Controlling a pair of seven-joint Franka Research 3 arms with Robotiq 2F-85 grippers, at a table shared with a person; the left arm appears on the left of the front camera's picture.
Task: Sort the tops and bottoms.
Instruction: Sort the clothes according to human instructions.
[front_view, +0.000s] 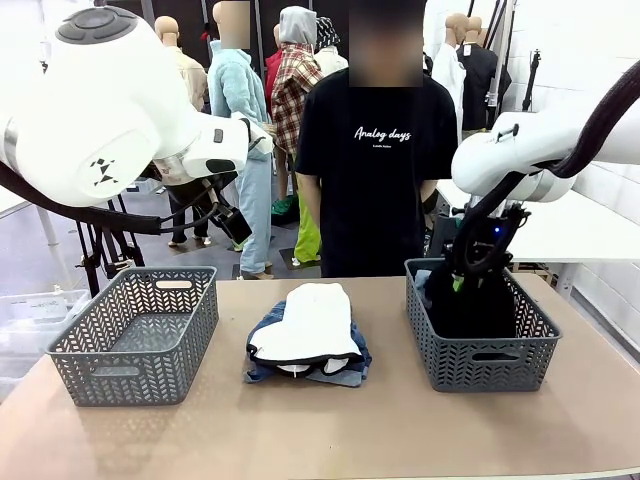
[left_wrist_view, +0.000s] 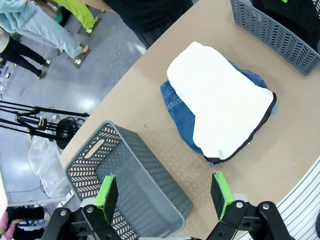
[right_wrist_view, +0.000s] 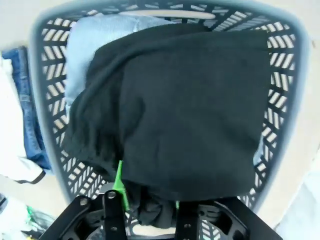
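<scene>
Beige and bare at its near edge, the counter (front_view: 320, 430) carried two grey lattice baskets with a stack of clothes between them. A person (front_view: 380, 160) in a printed black T-shirt stood at its far side.

The right hand (right_wrist_view: 148, 195) was down inside the right basket (front_view: 480, 365), toward the side farther from the robot. A bunch of the black top (right_wrist_view: 190, 105) sat between its green pads. Whether the fingers pinched the cloth or stood loose around it could not be told. Out from the hand, the black top lay bulky across the basket and covered most of it. A pale blue cloth (right_wrist_view: 87, 42) showed from under it at one far corner.

The left hand (left_wrist_view: 164, 187) hung released, its fingers spread wide and grasping nothing. It was held high above the counter, over the near side of the left basket (left_wrist_view: 130, 165). Past that basket, in the middle of the counter, the white top (left_wrist_view: 220, 105) lay folded on the denim shorts (left_wrist_view: 180, 107). The blue edges of the shorts stuck out around it, and a dark trim ran along one edge of the white top. The stack lay apart from both baskets, roughly midway between them.
</scene>
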